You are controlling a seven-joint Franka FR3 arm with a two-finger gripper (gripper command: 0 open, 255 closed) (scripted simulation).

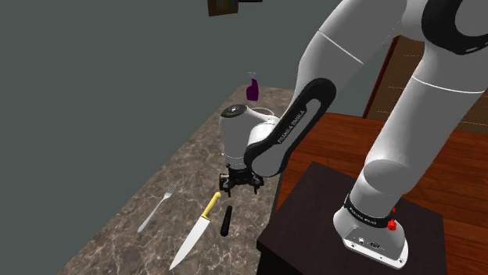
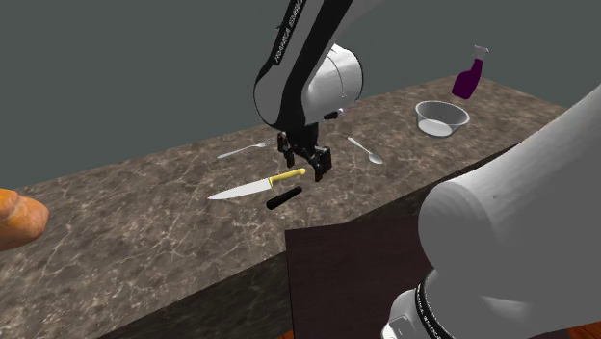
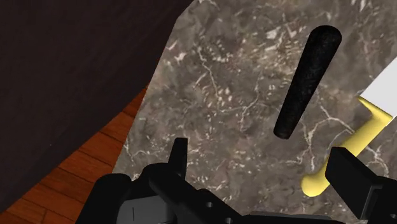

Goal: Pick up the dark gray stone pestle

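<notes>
Lying flat on the marbled surface just beside the yellow-handled knife, the dark pestle looks stiff, dense and prone to roll, so the spread, empty jaws hovering near that knife should pinch across its middle.

The arm has glossy white, rounded links joined by black bands; 2 bands carry white "FRANKA EMIKA" lettering. Its pale grey base flange shows small dark dots and red marks. The jaws are all black.
</notes>
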